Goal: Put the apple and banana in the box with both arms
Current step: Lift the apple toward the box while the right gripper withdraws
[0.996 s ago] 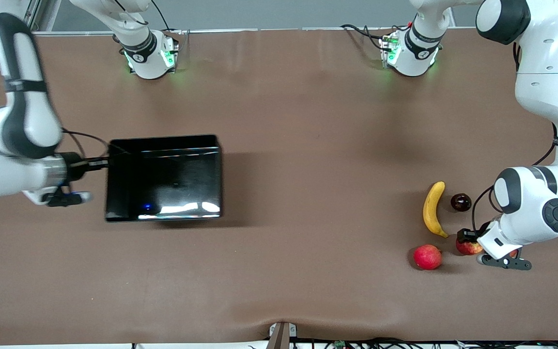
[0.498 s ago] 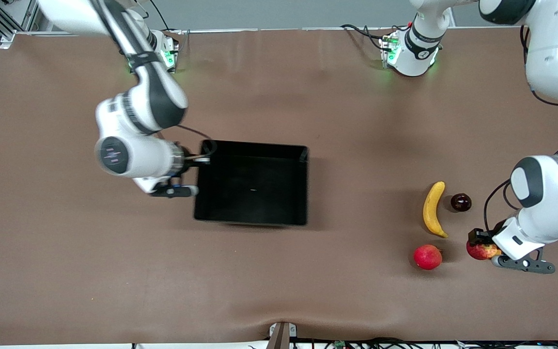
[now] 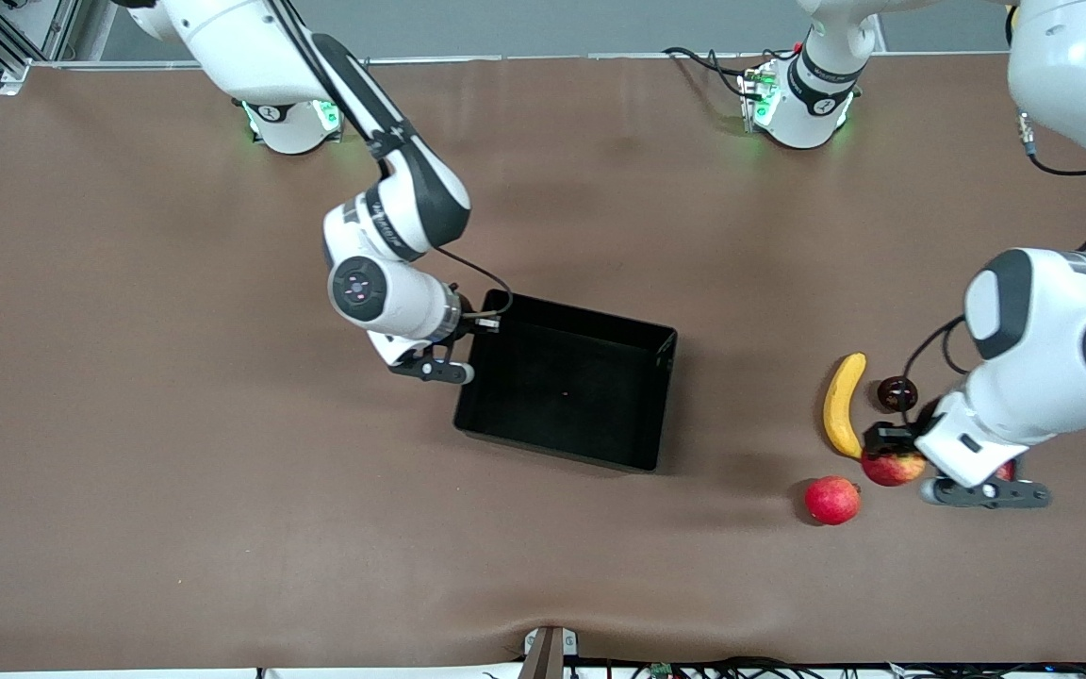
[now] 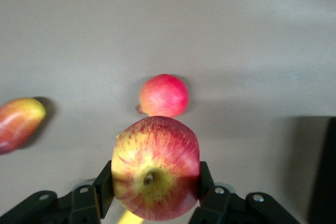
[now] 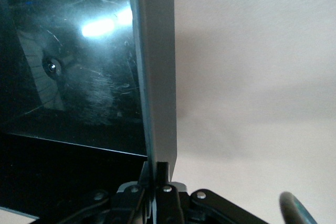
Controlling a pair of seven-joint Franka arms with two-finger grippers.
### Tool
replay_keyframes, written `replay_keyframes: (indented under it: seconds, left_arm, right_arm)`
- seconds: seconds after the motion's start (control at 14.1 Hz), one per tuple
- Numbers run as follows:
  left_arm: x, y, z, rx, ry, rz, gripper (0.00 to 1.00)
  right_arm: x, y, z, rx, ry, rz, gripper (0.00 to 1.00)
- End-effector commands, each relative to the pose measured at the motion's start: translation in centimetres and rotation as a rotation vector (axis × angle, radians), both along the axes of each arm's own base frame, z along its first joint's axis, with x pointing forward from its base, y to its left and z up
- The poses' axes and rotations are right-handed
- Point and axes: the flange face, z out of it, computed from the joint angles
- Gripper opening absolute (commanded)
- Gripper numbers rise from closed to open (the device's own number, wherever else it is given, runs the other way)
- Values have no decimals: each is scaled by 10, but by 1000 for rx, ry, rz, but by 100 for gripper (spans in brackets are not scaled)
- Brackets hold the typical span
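The table (image 3: 175, 528) carries all the fruit but the apple; the box (image 3: 567, 391) now is empty near the table's middle, turned at a slant, whereas one second ago it was square toward the right arm's end; the gap between the box and the fruit has therefore closed considerably. The right gripper (image 3: 479, 323) is pinching the box wall at the corner toward the right arm's end, the jaws pressed onto the thin rim as the right wrist view confirms (image 5: 156, 179); this arm has been carrying the box toward the fruit. The left gripper (image 3: 894, 451) is pinching the apple (image 3: 893, 467) between both fingers and holds it just over the lower tip of the banana (image 3: 842, 405), having shifted it toward the box in the last half second. The banana rests on the table, untouched, toward the left arm's end; it remains to be collected. Judgement: the apple transfer is under way, and a short carry should reach the box. Non-task fruit: a pinkish-red round fruit (image 3: 831, 500) nearer the front camera than the banana; a small dark fruit (image 3: 896, 392) beside the banana.
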Motion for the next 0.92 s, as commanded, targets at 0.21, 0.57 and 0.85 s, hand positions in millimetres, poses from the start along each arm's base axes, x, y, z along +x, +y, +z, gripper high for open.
replay_keyframes:
  seconds: [0.21,0.57,0.85]
  left_arm:
    - [-40,-110,4,0,73,93,0]
    - [-87,-237,-21,17,50,10,0]
    - [-120,-292,-59,44,97,-77,0]
  right_arm:
    - [10,10,30,23,2,-32,100]
    - [83,-74,113,8,-9,-77,100]
    - [114,-194,166,-18,160,-162,100]
